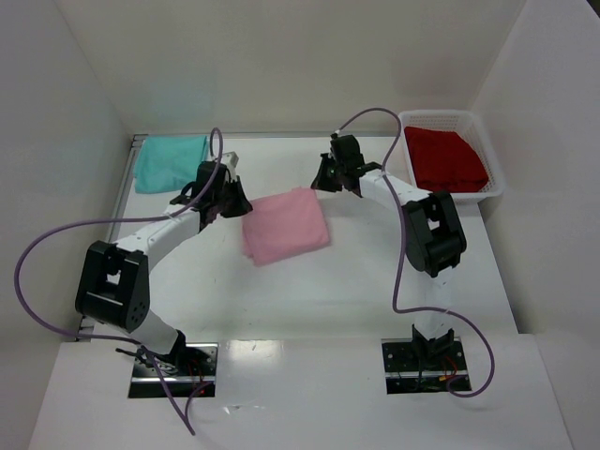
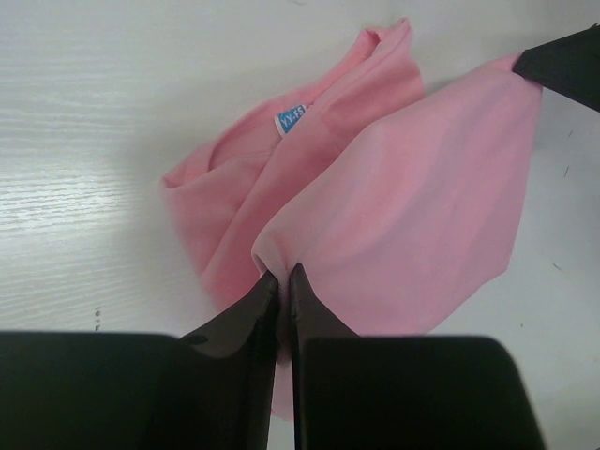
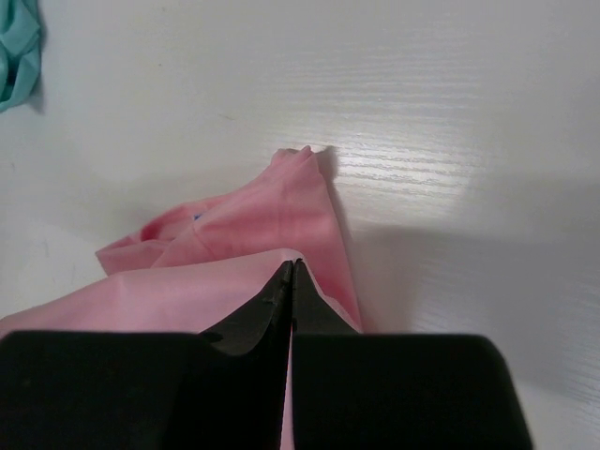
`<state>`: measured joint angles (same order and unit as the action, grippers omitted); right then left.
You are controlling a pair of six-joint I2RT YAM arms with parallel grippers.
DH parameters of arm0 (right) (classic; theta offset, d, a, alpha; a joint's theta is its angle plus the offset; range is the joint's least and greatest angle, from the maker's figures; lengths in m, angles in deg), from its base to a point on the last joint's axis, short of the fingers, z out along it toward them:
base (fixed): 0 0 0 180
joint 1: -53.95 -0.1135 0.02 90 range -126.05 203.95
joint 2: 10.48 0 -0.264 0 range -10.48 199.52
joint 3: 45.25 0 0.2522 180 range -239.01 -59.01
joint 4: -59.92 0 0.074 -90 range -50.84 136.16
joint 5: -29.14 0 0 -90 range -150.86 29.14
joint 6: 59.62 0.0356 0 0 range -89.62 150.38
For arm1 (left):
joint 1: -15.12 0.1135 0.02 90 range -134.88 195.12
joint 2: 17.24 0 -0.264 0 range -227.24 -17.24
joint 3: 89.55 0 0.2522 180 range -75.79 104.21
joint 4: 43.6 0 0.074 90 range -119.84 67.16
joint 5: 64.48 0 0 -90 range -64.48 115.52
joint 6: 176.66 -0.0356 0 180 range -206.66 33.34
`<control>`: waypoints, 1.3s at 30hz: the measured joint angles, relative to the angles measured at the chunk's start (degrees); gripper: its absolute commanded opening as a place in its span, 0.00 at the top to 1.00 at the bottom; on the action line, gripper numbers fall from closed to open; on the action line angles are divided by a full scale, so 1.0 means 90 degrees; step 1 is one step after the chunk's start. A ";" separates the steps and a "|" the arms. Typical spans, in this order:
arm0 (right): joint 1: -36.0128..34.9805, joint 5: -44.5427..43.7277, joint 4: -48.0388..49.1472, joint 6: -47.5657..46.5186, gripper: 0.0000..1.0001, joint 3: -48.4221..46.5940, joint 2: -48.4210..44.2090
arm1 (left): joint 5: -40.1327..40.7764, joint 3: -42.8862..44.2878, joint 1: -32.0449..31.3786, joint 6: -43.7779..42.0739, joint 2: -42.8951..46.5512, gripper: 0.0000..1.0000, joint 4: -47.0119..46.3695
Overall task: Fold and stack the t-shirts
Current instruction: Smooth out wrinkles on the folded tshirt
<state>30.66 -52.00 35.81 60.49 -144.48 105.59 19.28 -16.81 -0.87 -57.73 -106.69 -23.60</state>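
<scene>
pink t-shirt (image 1: pixel 286 225) is seen half folded and creased on the middle of the surface (image 1: pixel 309 300), blue neck label (image 2: pixel 290 119) exposed | one edge is pinched by left hand (image 2: pixel 282 278) | opposite edge is pinched by right hand (image 3: pixel 292 270)

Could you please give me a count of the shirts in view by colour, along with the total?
pink shirt: 1
teal shirt: 1
red shirt: 1
Total: 3
</scene>
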 measured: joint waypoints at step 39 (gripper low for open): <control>0.0000 0.0937 0.0024 0.0007 0.81 -0.2837 0.1753 | -0.0316 -0.0053 0.1365 0.0651 -0.0991 0.68 -0.1149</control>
<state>30.66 -43.56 36.03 60.56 -170.01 121.38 16.44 -17.29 11.41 -51.87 -115.61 -33.94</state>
